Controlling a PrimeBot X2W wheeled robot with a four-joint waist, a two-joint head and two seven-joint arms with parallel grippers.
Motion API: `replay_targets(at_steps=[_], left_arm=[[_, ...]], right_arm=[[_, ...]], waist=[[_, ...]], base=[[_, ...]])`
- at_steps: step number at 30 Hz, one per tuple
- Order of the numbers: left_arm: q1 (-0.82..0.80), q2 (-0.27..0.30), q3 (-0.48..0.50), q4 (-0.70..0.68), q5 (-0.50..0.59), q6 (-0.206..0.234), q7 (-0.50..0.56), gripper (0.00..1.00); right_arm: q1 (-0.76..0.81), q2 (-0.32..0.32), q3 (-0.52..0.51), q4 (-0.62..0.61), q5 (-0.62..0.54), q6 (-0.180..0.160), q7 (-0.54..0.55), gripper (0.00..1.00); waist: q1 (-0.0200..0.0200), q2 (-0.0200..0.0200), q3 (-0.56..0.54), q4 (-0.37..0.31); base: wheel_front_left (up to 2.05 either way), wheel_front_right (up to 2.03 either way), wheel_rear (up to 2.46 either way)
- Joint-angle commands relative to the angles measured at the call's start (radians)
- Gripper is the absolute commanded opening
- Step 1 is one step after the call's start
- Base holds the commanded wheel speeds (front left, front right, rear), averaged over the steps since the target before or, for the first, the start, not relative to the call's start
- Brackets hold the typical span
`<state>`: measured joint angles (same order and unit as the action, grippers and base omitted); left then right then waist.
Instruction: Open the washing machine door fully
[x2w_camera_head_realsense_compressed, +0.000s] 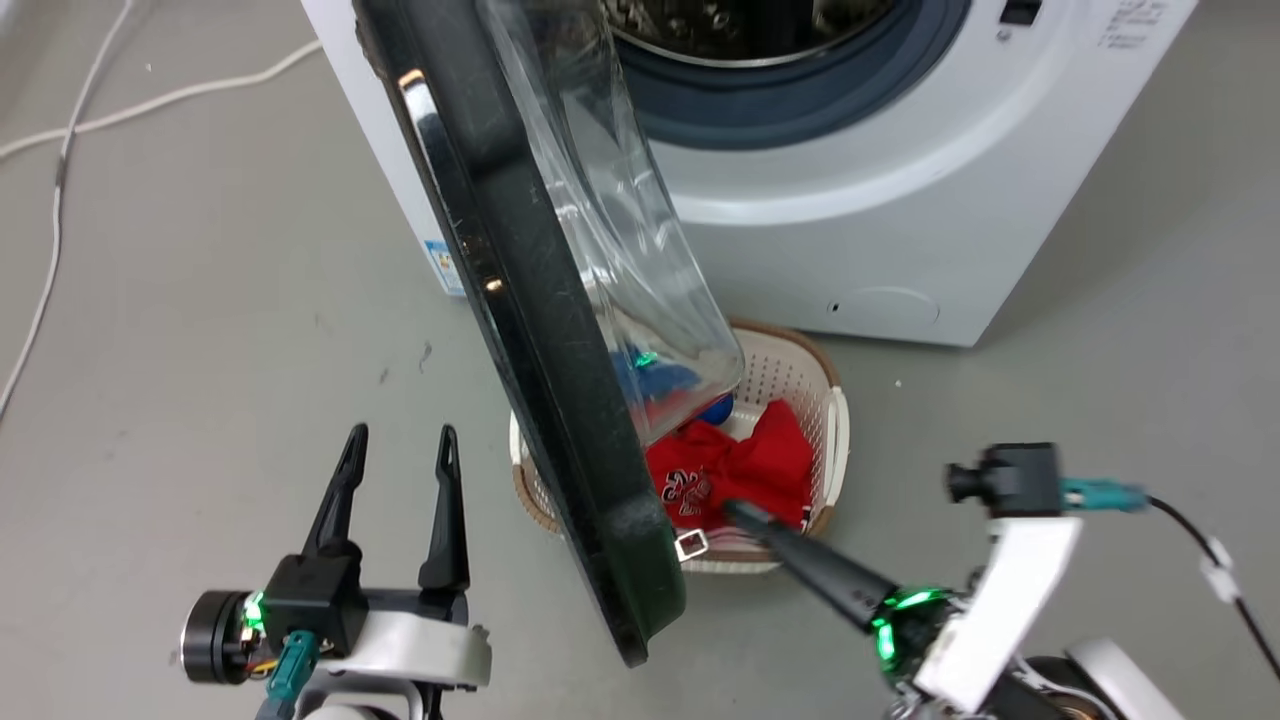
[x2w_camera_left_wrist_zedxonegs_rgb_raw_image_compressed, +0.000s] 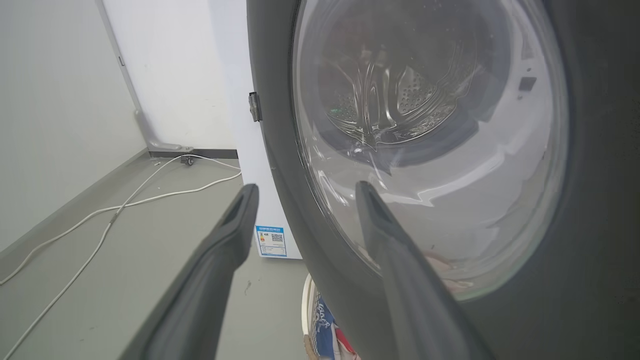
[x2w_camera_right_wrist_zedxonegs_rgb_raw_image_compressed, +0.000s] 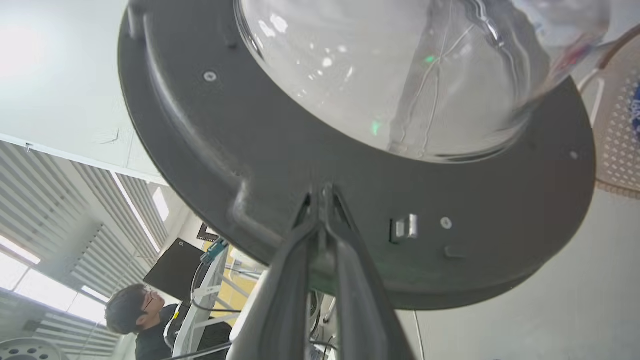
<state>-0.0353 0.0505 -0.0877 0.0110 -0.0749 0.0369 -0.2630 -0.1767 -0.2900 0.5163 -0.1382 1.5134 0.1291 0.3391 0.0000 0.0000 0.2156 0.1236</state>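
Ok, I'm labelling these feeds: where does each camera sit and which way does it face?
Head view: high, looking down at the washing machine door, edge-on; open left gripper, right gripper.
Left wrist view: along its spread fingers at the door's outer face.
Right wrist view: low, looking up along shut fingers at the door's inner face.
Shared: head and left wrist views both show the blue sticker.

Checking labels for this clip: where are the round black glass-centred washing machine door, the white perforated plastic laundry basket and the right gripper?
Round black glass-centred washing machine door (x2w_camera_head_realsense_compressed: 540, 330): head view, black outer rim.
White perforated plastic laundry basket (x2w_camera_head_realsense_compressed: 840, 430): head view, right wall.
Right gripper (x2w_camera_right_wrist_zedxonegs_rgb_raw_image_compressed: 322, 195): right wrist view, between closed fingertips.
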Motion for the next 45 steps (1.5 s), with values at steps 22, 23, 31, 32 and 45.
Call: replay_targets(at_steps=[22, 23, 31, 32, 45], left_arm=[[0.134, 0.0, 0.05, -0.007, 0.019, 0.001, -0.003, 1.0], [0.136, 0.0, 0.05, -0.008, 0.019, 0.0, -0.003, 1.0], [0.144, 0.0, 0.052, -0.008, 0.022, -0.004, -0.003, 1.0], [0.146, 0.0, 0.051, -0.007, 0.022, -0.003, -0.003, 1.0], [0.153, 0.0, 0.049, -0.002, 0.02, -0.002, -0.003, 1.0]], right_arm=[[0.149, -0.002, -0.349, -0.042, -0.662, 0.003, -0.604, 1.0], [0.159, 0.024, -0.387, -0.053, -0.723, 0.003, -0.603, 1.0], [0.234, 0.148, -0.552, -0.067, -1.162, 0.002, -0.604, 1.0], [0.243, 0.156, -0.564, -0.063, -1.206, 0.002, -0.604, 1.0], [0.34, 0.239, -0.625, 0.037, -1.4, 0.002, -0.604, 1.0]], waist=[[0.0, 0.0, -0.177, -0.065], [0.0, 0.0, -0.179, -0.066], [0.0, 0.0, -0.193, -0.067], [0.0, 0.0, -0.195, -0.067], [0.0, 0.0, -0.206, -0.059]], base=[[0.0, 0.0, 0.0], [0.0, 0.0, 0.0], [0.0, 0.0, 0.0], [0.0, 0.0, 0.0], [0.0, 0.0, 0.0]])
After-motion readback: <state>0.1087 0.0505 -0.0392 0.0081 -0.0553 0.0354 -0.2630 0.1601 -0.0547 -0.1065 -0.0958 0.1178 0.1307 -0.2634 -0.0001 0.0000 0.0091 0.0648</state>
